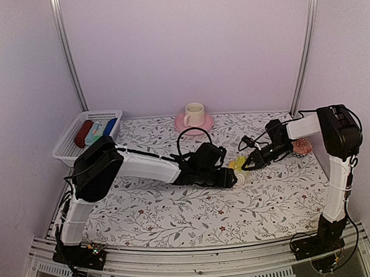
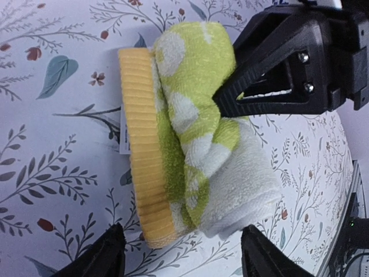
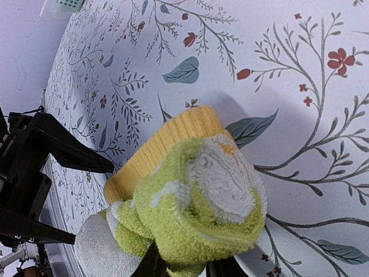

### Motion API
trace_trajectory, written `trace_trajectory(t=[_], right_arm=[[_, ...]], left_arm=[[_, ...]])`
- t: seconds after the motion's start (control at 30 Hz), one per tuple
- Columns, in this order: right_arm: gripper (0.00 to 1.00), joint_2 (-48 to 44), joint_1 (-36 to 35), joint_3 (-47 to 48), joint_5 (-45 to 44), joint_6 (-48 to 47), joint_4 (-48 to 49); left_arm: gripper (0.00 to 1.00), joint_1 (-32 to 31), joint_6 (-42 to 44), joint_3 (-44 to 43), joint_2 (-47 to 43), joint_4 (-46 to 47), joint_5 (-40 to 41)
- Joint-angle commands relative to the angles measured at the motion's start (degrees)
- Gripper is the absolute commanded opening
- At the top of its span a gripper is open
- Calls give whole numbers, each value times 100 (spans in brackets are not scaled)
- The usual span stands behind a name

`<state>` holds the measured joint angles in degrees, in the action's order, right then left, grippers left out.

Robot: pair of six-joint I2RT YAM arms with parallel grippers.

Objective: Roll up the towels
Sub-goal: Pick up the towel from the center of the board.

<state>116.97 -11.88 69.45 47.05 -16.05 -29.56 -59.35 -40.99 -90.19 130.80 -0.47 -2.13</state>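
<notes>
The left pincer stands wide, with its fingers on either side of one end of the towel. The right pincer is closed on the roll's other end and nips the terry. The towel is lime green with white patches and a ribbed yellow border. It lies rolled on the bench, right of centre, between the two arms. At the back left a white basket holds cloth rolls. A cup sits on a pink saucer at the back middle.
</notes>
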Motion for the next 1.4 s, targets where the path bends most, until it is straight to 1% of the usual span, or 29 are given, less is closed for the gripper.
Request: trace_trajectory(t=[0.0,0.13,0.23,0.27,0.3,0.33,0.43,0.57,0.87,1.03,1.2,1.37], right_arm=[[22,36,19,-63,-455,-31,-82],[22,22,10,-63,-480,-46,-83],[22,19,4,-63,-486,-62,-80],[22,15,-6,-63,-498,-56,-83],[22,14,-19,-65,-509,-62,-85],[22,9,-36,29,-520,-64,-78],[22,-40,-121,138,-548,-56,-93],[22,-157,-174,180,-614,-7,-100],[22,-216,-174,486,-495,194,-230],[23,-203,-191,508,-426,234,-257],[23,-52,-251,550,-529,260,-261],[23,-17,-285,567,-584,300,-265]], left_arm=[[76,216,-38,181,-319,223,-106],[77,501,-370,472,-314,571,-730],[78,668,-590,512,-202,836,-1197],[83,700,-629,501,-163,901,-1276],[95,718,-630,457,-111,940,-1340],[97,734,-599,356,-25,946,-1417],[97,748,-578,-53,324,733,-1691],[97,732,-612,-356,635,423,-1877],[92,554,-676,-535,949,13,-1981],[91,480,-810,-678,1187,-109,-2038],[91,388,-676,-1154,1365,-383,-2043],[91,313,-606,-1648,1674,-953,-2009]])
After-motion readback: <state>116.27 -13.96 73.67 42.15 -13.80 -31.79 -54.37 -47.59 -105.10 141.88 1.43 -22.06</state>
